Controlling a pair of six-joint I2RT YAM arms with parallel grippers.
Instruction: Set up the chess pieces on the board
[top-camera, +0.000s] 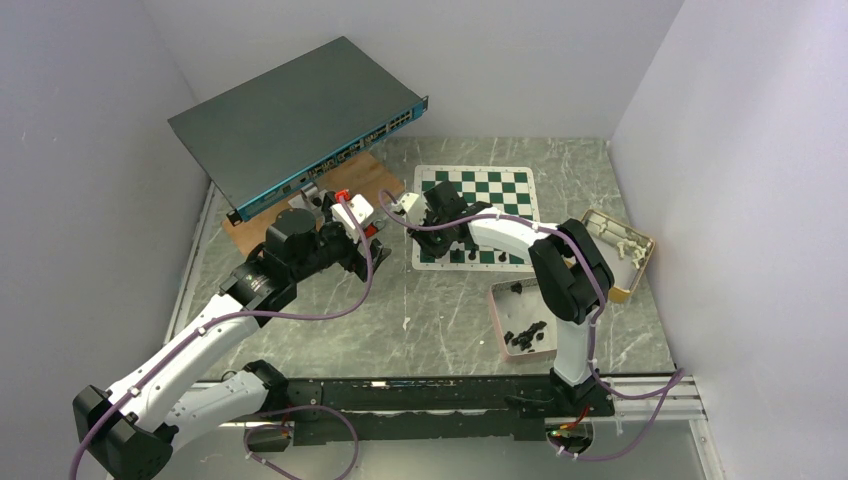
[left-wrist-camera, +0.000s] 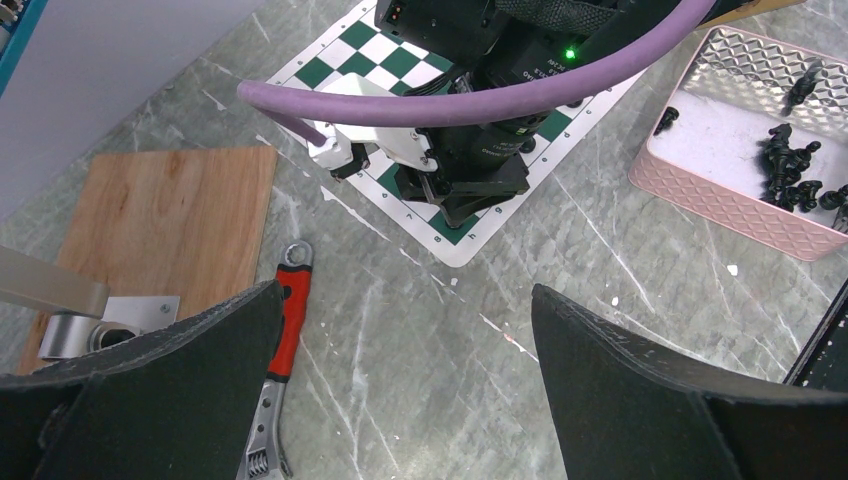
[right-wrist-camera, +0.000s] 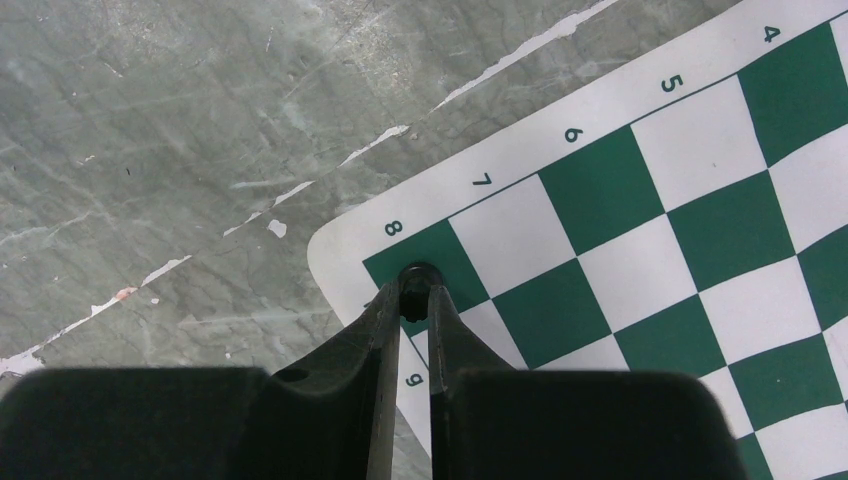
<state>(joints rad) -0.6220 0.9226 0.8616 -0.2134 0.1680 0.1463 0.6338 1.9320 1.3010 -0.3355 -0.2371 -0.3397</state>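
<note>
The green and white board (top-camera: 490, 188) lies at the back middle of the table. My right gripper (right-wrist-camera: 415, 290) is shut on a small black chess piece (right-wrist-camera: 415, 276), held over the green corner square beside the "8" on the board (right-wrist-camera: 640, 210). I cannot tell whether the piece touches the square. In the top view the right gripper (top-camera: 432, 218) is at the board's near left corner. A few black pieces (top-camera: 465, 256) stand along the near edge. My left gripper (left-wrist-camera: 405, 340) is open and empty above bare table, left of the board (left-wrist-camera: 385, 60).
A pink tray (top-camera: 497, 318) with several black pieces (top-camera: 525, 335) sits near the right arm's base; it also shows in the left wrist view (left-wrist-camera: 720, 205). A red-handled wrench (left-wrist-camera: 285, 320) and a wooden board (left-wrist-camera: 170, 215) lie by the left gripper. A network switch (top-camera: 290, 120) leans at the back left. A box (top-camera: 625, 250) holds white pieces.
</note>
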